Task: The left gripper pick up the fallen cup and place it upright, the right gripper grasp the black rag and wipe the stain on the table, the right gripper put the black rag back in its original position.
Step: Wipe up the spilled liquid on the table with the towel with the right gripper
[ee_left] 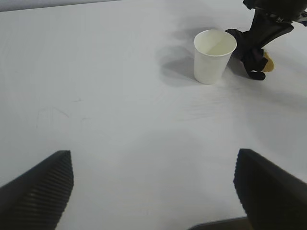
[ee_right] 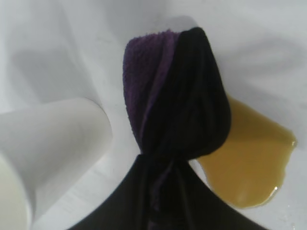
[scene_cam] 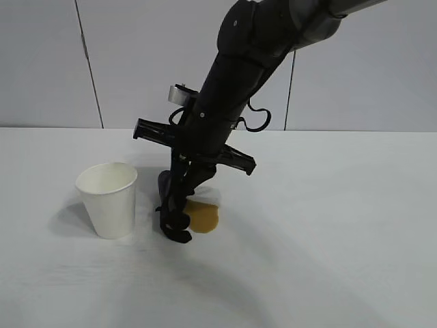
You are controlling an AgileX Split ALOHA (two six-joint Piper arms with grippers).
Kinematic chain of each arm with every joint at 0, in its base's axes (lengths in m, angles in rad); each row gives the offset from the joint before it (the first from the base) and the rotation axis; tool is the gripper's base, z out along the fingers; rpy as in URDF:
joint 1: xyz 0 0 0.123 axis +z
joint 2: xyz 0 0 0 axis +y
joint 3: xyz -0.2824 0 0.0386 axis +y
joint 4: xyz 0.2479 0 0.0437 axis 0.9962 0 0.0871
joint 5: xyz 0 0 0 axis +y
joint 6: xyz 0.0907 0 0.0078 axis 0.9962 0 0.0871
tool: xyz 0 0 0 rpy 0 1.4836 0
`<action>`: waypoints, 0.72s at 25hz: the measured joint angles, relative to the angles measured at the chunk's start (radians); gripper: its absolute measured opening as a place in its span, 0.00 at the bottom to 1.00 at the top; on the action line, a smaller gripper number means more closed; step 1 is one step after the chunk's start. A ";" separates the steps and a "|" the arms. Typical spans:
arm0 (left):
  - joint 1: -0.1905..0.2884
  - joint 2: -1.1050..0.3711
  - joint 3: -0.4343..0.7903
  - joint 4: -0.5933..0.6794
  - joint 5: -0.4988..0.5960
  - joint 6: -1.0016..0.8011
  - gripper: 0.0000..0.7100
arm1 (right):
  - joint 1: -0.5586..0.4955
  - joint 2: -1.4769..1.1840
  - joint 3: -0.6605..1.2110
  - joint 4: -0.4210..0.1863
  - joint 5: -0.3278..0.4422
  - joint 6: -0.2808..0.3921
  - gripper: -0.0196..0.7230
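Just beside the stain [scene_cam: 203,217], on its cup [scene_cam: 108,199] side, the right gripper [scene_cam: 179,205] pinches the black rag [scene_cam: 172,217], its hanging end at the table [scene_cam: 328,225]. The cup stands upright near the stain; left gripper [ee_left: 153,191] idles well apart, jaws spread, empty. Wiping step: the next move probably calls for dragging the rag across the stain without nudging the cup.

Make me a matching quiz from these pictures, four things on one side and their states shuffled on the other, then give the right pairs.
Things:
1. cup
2. black rag
3. stain
4. left gripper

States:
A. amber puddle on the table
B. fingers wide apart, holding nothing
C. standing upright, mouth up
D. pinched in the right gripper, lowered beside the puddle

Pairs: 1-C, 2-D, 3-A, 4-B
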 joint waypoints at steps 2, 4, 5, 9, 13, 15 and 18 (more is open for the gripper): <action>0.000 0.000 0.000 0.000 0.000 0.000 0.92 | 0.000 0.013 -0.018 0.006 0.007 0.000 0.12; 0.000 0.000 0.000 0.000 0.000 0.000 0.92 | 0.000 0.022 -0.023 0.010 0.013 0.001 0.12; 0.000 0.000 0.000 0.000 0.000 0.000 0.92 | 0.000 0.025 -0.024 0.010 0.017 0.001 0.12; 0.000 0.000 0.000 0.000 0.000 0.000 0.92 | 0.000 0.045 -0.027 0.010 0.028 0.001 0.12; 0.000 0.000 0.000 0.000 0.000 0.000 0.92 | 0.000 0.048 -0.027 0.010 0.034 0.001 0.12; 0.000 0.000 0.000 0.000 0.000 0.000 0.92 | 0.000 0.048 -0.027 0.003 0.047 0.001 0.12; 0.000 0.000 0.000 0.000 0.000 0.000 0.92 | 0.000 0.047 -0.027 -0.020 0.081 0.001 0.12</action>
